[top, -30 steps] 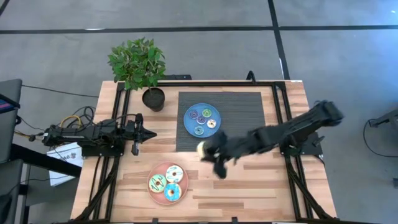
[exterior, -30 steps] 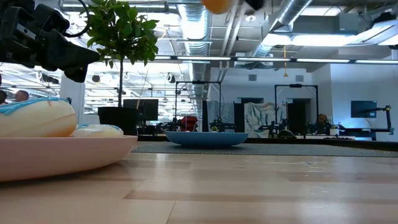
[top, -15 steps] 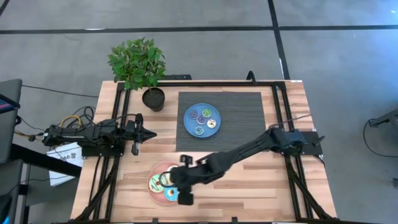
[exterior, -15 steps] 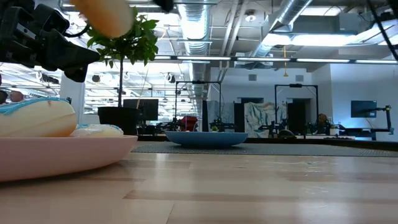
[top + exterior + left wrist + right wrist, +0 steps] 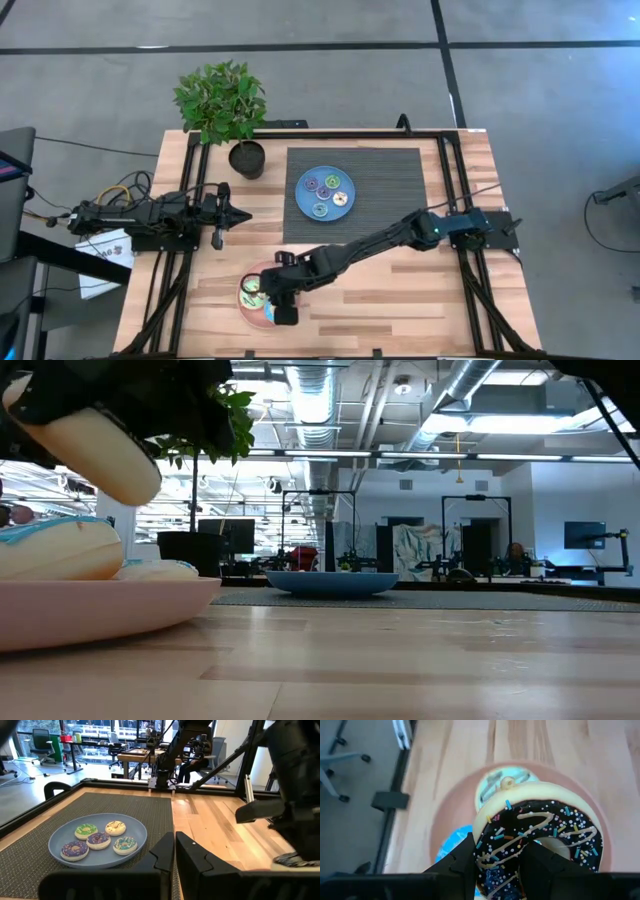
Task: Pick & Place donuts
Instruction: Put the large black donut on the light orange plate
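Observation:
My right gripper [image 5: 500, 857] [image 5: 277, 292] hangs over the pink plate [image 5: 445, 820] [image 5: 245, 306], shut on the dark brown donut [image 5: 540, 827] with coloured sprinkles. In the low view the donut's cream underside [image 5: 100, 455] shows above the plate [image 5: 100, 610]. On that plate lie the green donut [image 5: 502, 782], the light blue donut [image 5: 451, 852] [image 5: 50, 550] and the white donut [image 5: 155, 570]. Several mini donuts [image 5: 97, 840] lie on the blue plate [image 5: 303, 197] [image 5: 100, 865]. My left gripper [image 5: 174, 851] [image 5: 240, 214] waits shut at the table's left side. My right gripper pinches one side of the dark brown donut's ring [image 5: 500, 845] between its two fingers. One finger [image 5: 465, 857] is at the outer edge and the other [image 5: 540, 860] at the hole. The fingers come from above. The donut is lifted clear of the pink plate and tilted.
A dark ribbed mat [image 5: 390, 190] under the blue plate covers the table's far middle. A potted plant [image 5: 247, 158] stands at the far left. Black frame rails [image 5: 455, 180] run along both sides. Bare wood [image 5: 400, 300] lies right of the pink plate.
My right gripper has carried the dark brown donut from the table's middle, near the mat's near edge, toward the left and near edge. It has come down over the pink plate. The donut stays held between the fingers.

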Robot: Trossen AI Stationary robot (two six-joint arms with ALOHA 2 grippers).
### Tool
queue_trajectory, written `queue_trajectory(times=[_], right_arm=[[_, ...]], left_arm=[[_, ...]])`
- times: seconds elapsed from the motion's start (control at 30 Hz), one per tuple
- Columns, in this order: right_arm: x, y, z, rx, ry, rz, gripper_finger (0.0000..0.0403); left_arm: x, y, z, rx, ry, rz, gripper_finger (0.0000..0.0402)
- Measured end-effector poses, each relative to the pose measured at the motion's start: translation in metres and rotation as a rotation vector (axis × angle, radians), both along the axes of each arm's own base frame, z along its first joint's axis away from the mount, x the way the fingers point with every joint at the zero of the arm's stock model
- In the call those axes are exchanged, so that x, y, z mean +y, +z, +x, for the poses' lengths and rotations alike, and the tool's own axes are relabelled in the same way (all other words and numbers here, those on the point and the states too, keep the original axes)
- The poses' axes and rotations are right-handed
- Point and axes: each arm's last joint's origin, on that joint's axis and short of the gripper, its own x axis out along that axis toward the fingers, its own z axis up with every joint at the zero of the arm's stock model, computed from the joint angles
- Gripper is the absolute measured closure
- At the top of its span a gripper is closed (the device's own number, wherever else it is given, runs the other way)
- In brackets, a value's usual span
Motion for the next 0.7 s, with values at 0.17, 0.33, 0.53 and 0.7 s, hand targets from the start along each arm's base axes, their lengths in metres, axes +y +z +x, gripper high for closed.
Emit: queue_trajectory(times=[0.17,0.33,0.53,0.7], right_arm=[[-0.0047,0.0021,0.0016,-0.013,0.024,-0.018,0.029],[-0.0036,0.002,0.0017,-0.019,0.077,-0.009,0.029],[-0.0018,0.0016,0.0009,-0.007,0.124,0.025,0.029],[-0.0016,0.0016,0.0008,-0.016,0.114,-0.002,0.029]], left_arm=[[0.0,0.0,0.0,0.0,0.0,0.0,0.0393],[0.0,0.0,0.0,0.0,0.0,0.0,0.0393],[0.0,0.0,0.0,0.0,0.0,0.0,0.0393],[0.0,0.0,0.0,0.0,0.0,0.0,0.0393]])
